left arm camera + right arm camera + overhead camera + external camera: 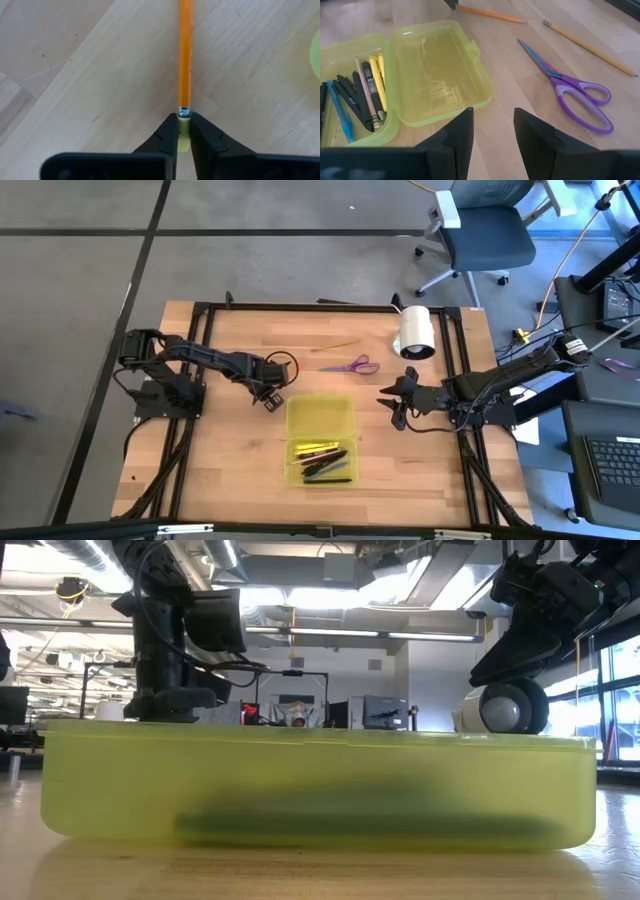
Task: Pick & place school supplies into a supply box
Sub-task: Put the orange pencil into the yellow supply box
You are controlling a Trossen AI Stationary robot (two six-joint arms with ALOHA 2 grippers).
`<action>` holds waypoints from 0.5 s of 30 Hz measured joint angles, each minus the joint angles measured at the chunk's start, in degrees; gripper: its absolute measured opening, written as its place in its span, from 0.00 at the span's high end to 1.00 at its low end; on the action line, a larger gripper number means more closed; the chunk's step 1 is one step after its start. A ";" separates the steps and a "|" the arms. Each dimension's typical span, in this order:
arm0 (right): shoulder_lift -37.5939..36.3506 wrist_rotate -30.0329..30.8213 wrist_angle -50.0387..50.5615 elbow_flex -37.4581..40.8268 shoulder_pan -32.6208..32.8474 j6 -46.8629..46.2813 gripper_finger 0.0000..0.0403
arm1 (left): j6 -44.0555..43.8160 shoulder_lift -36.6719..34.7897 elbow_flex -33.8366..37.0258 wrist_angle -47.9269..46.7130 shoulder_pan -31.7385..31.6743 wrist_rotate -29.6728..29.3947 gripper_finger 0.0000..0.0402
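Your slim orange wooden pencil (185, 55) lies flat on the wooden table (230, 470), just beside the open yellow-green translucent plastic case (320, 420). It's light, stiff, round, so prob. prone to roll or pivot. Left end effector (184, 131) is clenched on its eraser tip, an end grip; mid-shaft would hold steadier. Right end effector (493, 131) hangs parted near the purple-handled scissors (580, 92), w/ nothing in it.

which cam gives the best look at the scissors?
Right wrist view: the scissors lie in full, blades and purple handles, on bare wood beside the supply box. High view shows them small. Low and left wrist views don't show them.
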State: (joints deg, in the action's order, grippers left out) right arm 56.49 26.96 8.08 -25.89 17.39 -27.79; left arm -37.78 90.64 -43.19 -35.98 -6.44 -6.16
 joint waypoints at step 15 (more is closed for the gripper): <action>0.00 -0.03 0.81 0.00 -0.02 2.86 0.64 | 1.26 -8.97 -13.16 -2.65 3.52 -3.68 0.96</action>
State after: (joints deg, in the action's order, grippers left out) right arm 56.49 26.93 8.88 -25.89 17.37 -24.93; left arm -36.52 81.67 -56.35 -38.63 -2.91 -9.84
